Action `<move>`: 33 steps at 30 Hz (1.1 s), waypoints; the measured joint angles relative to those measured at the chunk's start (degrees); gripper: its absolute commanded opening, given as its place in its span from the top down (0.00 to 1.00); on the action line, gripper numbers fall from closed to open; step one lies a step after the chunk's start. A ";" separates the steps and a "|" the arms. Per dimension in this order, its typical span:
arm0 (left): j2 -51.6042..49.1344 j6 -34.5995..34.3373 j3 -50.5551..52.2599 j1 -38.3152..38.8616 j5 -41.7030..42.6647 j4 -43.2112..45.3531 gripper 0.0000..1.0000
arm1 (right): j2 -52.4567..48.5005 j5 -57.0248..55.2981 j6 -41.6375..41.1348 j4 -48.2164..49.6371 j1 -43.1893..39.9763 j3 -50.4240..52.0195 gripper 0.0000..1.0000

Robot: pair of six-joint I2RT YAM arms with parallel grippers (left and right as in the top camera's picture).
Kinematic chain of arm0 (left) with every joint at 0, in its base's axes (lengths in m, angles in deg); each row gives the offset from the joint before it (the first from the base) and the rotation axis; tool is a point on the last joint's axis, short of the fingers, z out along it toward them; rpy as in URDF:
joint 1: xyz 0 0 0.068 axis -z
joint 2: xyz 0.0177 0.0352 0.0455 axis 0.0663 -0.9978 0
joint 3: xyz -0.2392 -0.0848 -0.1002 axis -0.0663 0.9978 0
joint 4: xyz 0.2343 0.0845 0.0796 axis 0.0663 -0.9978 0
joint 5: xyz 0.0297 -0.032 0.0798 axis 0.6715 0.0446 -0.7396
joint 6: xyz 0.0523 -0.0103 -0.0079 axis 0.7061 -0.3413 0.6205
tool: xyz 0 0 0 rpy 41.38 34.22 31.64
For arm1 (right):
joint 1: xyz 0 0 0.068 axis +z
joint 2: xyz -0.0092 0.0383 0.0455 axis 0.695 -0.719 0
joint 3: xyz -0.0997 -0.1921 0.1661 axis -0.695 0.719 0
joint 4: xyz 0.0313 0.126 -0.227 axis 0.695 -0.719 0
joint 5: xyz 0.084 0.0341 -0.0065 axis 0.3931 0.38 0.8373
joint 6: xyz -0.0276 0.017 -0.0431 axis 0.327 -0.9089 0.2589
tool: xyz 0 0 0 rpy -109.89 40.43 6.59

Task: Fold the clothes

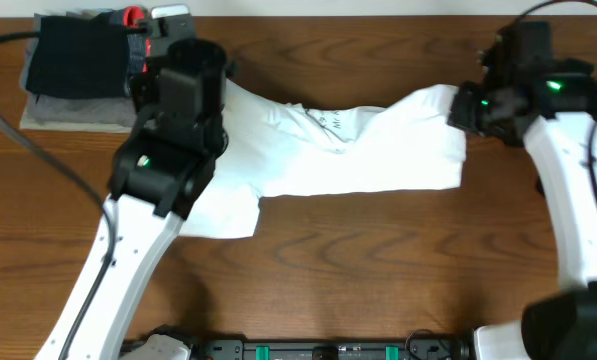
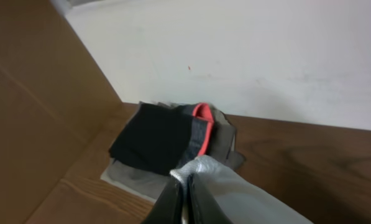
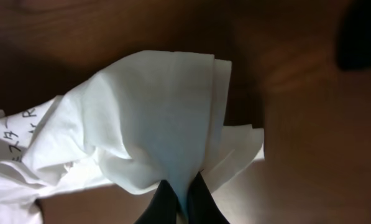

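We saw the white T-shirt held up, stretched out above the middle of the wooden desk, running from the left arm to the right arm, with its small dark print facing up near the centre. One part of the shirt hung lower, beside the left arm.

The left gripper had its fingers pressed together on a fold of the shirt's pale fabric, which draped away from the tips toward the lower right of the wrist view. The right gripper pinched the opposite end of the shirt, where the cloth bunched into layered folds fanning out from the tips.

Beyond the left gripper, at the desk's far left corner, we noted a stack of folded garments: grey at the bottom, black on top, red trim at one edge. It lay apart from the shirt.
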 measured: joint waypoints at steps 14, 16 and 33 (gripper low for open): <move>20.70 -4.20 -0.02 -0.11 -3.32 -12.59 0.94 | 23.19 -3.41 0.79 -4.90 -7.10 -0.76 0.98; 20.39 -5.01 -0.02 -0.28 -3.50 -13.79 0.94 | 21.24 -3.41 0.81 -5.53 -7.80 -0.79 0.98; -9.27 -14.91 0.00 -4.87 -0.17 -14.67 0.94 | -15.69 -2.03 3.43 0.48 -7.87 -0.57 0.99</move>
